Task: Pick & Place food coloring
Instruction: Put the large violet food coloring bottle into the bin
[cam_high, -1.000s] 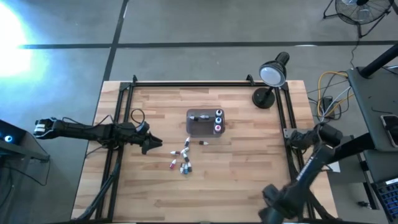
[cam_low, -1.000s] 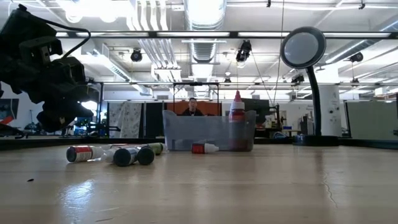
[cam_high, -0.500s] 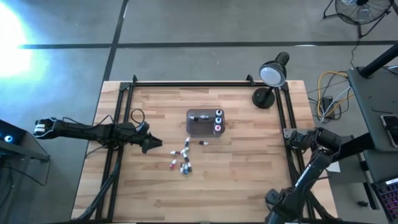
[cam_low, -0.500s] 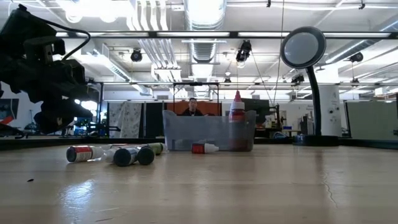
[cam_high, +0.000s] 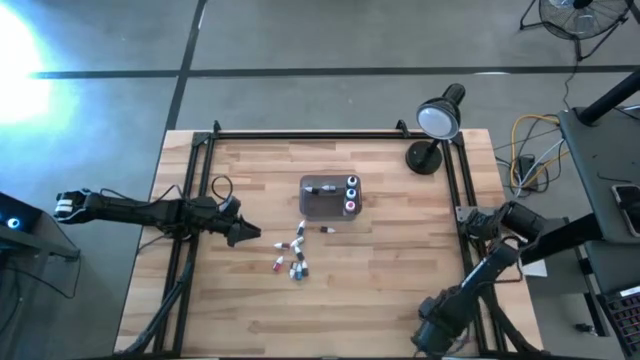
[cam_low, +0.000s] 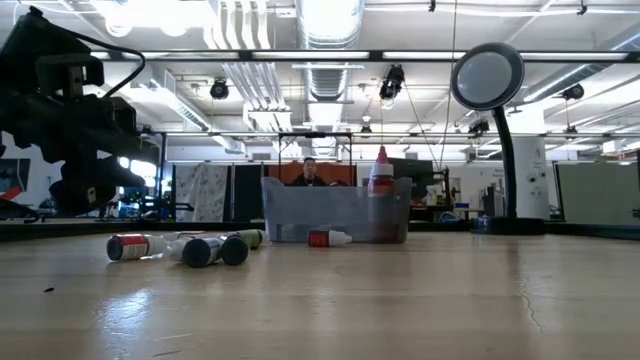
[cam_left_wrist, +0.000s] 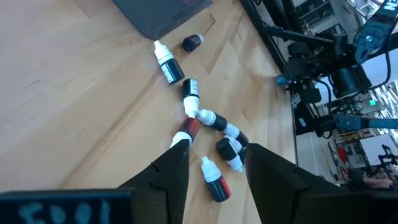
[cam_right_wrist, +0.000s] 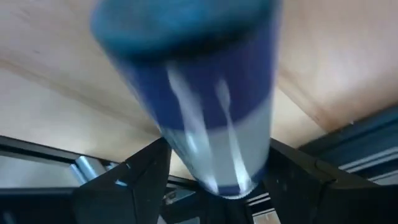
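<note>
The left gripper (cam_high: 246, 234), fingers parted and empty, hovered beside the loose food coloring bottles (cam_high: 291, 256) lying just below the tray (cam_high: 322, 208); tightly clustered, they risked being knocked and rolling. The right gripper (cam_right_wrist: 211, 180) clamped a blue bottle (cam_right_wrist: 199, 93) past the table's right edge, where a slip meant a fall. Bare board lay all around.

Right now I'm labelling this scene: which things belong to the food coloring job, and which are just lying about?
Job:
- loose food coloring bottles lying on the table
- bottles standing in the tray
- grey tray
- left gripper, open beside the loose bottles
- blue bottle in the right gripper's jaws

Lying about:
- desk lamp
- cables
</note>
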